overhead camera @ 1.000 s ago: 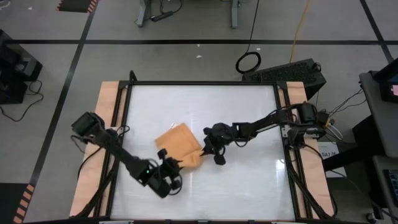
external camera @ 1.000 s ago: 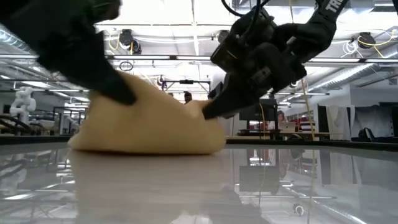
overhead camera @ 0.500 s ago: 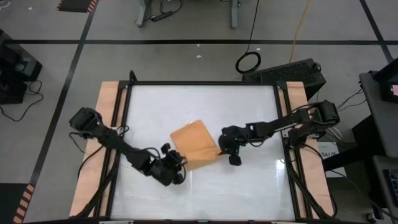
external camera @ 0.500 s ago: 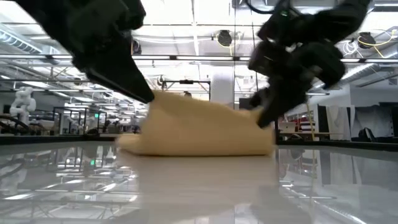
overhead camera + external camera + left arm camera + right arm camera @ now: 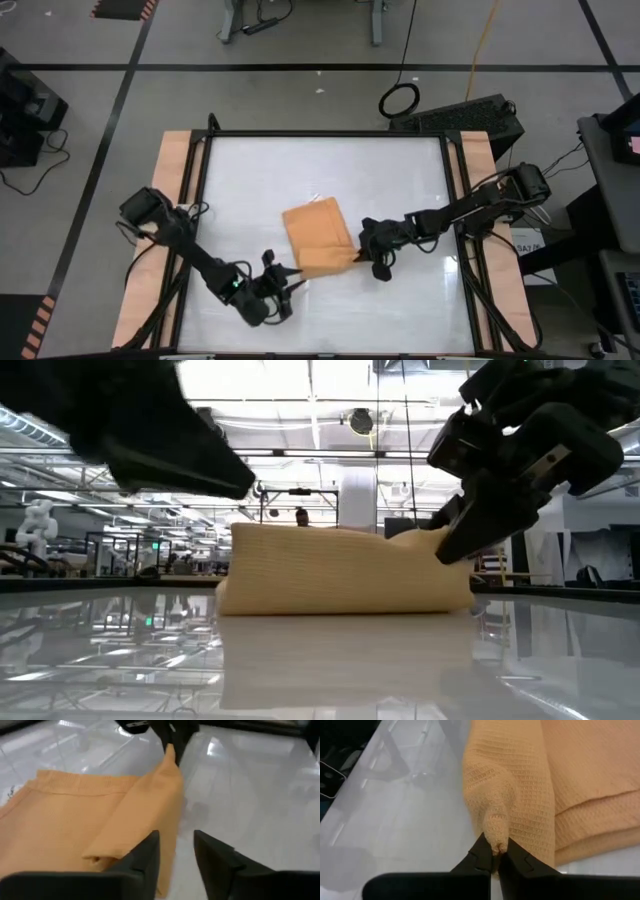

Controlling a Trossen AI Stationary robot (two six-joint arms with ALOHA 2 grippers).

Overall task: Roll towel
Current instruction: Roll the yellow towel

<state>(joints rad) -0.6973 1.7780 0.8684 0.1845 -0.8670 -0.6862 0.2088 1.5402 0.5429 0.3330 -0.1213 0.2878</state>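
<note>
The towel (image 5: 317,238) has been dragged to the right and let go by the left gripper (image 5: 285,277), whose fingers are parted just beside it. One corner is pinched by the right gripper (image 5: 362,256).

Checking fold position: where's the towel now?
High view: the towel lies folded near the table's middle, right gripper pinching its near-right corner, left gripper open beside its near-left edge.
</note>
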